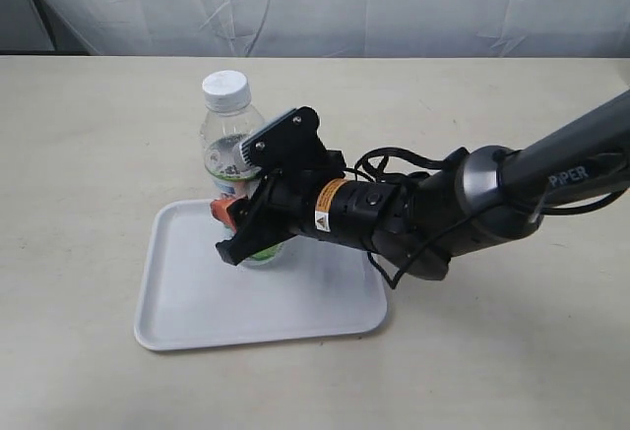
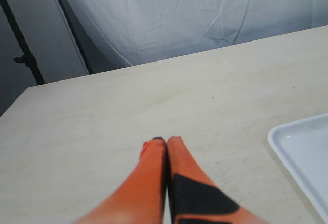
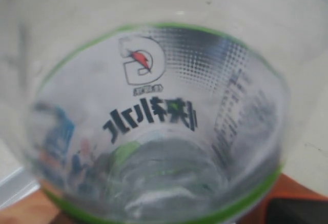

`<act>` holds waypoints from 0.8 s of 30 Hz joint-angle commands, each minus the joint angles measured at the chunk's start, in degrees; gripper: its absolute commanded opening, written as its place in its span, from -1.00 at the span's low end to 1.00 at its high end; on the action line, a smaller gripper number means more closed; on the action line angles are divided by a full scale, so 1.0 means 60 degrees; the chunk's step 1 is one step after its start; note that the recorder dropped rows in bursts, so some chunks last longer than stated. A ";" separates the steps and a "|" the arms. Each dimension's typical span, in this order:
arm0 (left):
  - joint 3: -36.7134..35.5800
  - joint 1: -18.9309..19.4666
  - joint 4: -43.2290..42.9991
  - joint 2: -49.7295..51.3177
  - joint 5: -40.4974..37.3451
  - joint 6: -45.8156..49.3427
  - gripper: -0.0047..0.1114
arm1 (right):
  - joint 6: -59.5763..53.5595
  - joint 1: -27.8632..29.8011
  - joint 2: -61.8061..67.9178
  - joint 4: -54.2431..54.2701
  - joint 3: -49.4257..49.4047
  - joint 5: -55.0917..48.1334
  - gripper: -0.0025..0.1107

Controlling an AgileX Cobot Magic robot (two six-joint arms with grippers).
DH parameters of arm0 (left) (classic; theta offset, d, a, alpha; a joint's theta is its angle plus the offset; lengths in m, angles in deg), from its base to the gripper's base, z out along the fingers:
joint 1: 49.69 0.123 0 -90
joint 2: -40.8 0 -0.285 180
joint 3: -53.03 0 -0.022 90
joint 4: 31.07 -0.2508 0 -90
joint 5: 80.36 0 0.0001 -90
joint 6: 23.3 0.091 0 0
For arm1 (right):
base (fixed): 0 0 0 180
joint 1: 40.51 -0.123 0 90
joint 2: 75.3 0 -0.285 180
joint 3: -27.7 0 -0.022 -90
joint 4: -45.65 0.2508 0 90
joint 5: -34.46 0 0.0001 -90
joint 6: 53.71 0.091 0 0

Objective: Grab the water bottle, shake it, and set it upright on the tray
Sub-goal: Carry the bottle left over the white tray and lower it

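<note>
The water bottle (image 1: pixel 228 145) stands upright with its white cap on top and its base down at the back part of the white tray (image 1: pixel 197 302). My right gripper (image 1: pixel 241 231) reaches in from the right and is shut on the bottle's lower body, one orange finger on each side. In the right wrist view the labelled bottle (image 3: pixel 154 121) fills the frame, with orange fingers (image 3: pixel 294 193) at the edges. My left gripper (image 2: pixel 163 141) is shut and empty above bare table, with a corner of the tray (image 2: pixel 302 142) beside it. The exterior view does not show the left gripper.
The right arm (image 1: pixel 512 189) stretches across the right half of the beige table (image 1: pixel 89 154). A white curtain (image 1: pixel 325 2) hangs behind the table's far edge. A dark stand (image 2: pixel 23 57) is beyond the table in the left wrist view.
</note>
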 commanded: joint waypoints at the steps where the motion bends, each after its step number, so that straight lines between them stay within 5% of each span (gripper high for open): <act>1: -0.0036 -0.0023 0.0038 -0.0043 0.0128 -0.0012 -0.91 | -0.0077 0.0013 -0.0092 0.0635 0.0085 -0.0088 -0.97; 5: -0.0036 -0.0023 0.0038 -0.0043 0.0128 -0.0012 -0.91 | -0.0077 0.0013 -0.0092 0.0672 0.0085 -0.0378 -0.95; 12: -0.0036 -0.0023 0.0038 -0.0043 0.0128 -0.0012 -0.91 | -0.0077 -0.0007 -0.0092 0.0672 0.0085 -0.0639 0.19; 24: -0.0036 -0.0023 0.0038 -0.0043 0.0128 -0.0041 -0.91 | -0.0077 -0.0007 -0.0366 0.0890 0.0085 -0.2098 0.26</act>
